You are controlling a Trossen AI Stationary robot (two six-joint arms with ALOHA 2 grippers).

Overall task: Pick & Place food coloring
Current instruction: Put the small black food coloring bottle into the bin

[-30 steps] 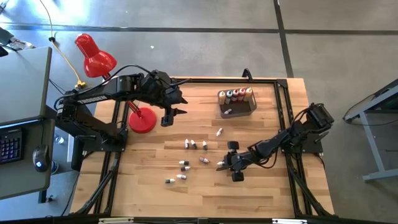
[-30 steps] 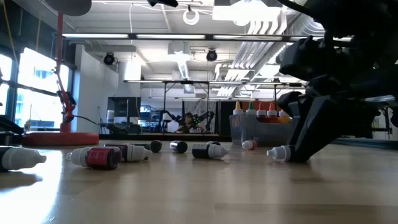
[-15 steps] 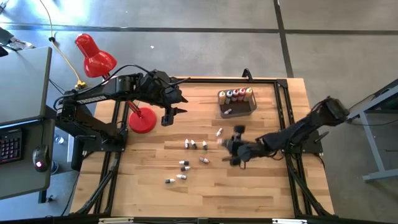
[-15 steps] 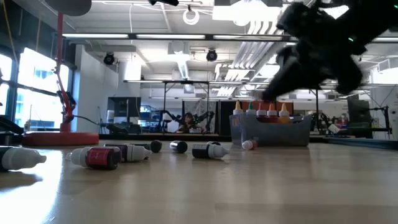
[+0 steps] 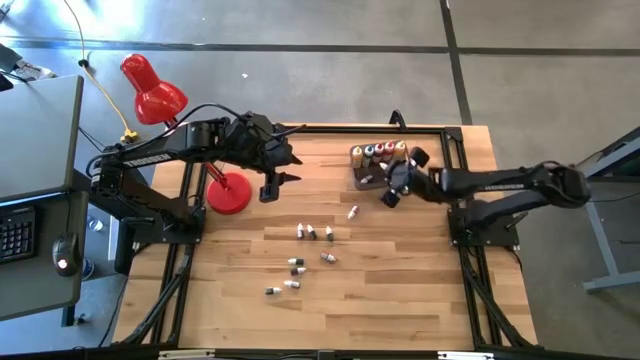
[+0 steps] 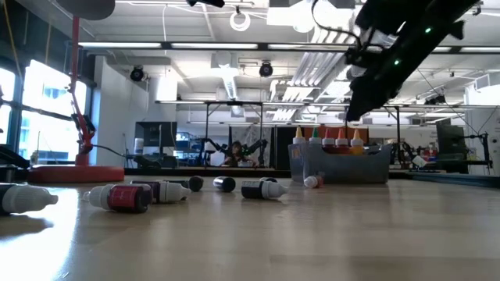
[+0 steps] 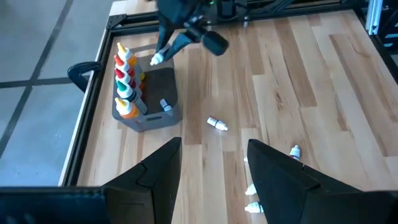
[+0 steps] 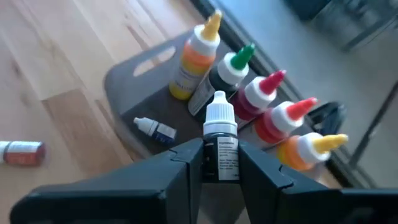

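My right gripper [image 5: 393, 182] hangs over the grey tub [image 5: 381, 176], shut on a tiny dark-and-white food coloring bottle [image 8: 219, 147]. Several larger bottles with yellow, green, red and orange caps [image 8: 249, 93] stand upright along the tub's far wall. One tiny bottle [image 8: 155, 129] lies on the tub's floor. More tiny bottles lie on their sides on the table [image 5: 314, 232], [image 5: 282, 288], and one lies near the tub [image 5: 353, 212]. My left gripper [image 5: 274, 186] waits open above the table beside the red lamp's base [image 5: 229, 193]. My right gripper pinches the tiny bottle's dark labelled body [image 8: 221, 158] between its two fingers [image 8: 186, 168]. The white cap [image 8: 217, 113] sticks out past the fingertips. The fingers slant down from the table's right side. The bottle is lifted clear above the tub [image 7: 155, 60].
The red desk lamp stands at the table's left far part, close to my left arm. A black frame [image 5: 455, 180] runs round the table. Bare wood lies between the tub and the scattered bottles, and along the near edge [image 5: 400, 300].
My right gripper has risen from the table's middle with the tiny bottle. It has swung toward the far edge and now stands over the grey tub. The bottle has gone from lying on the wood to lifted clear.
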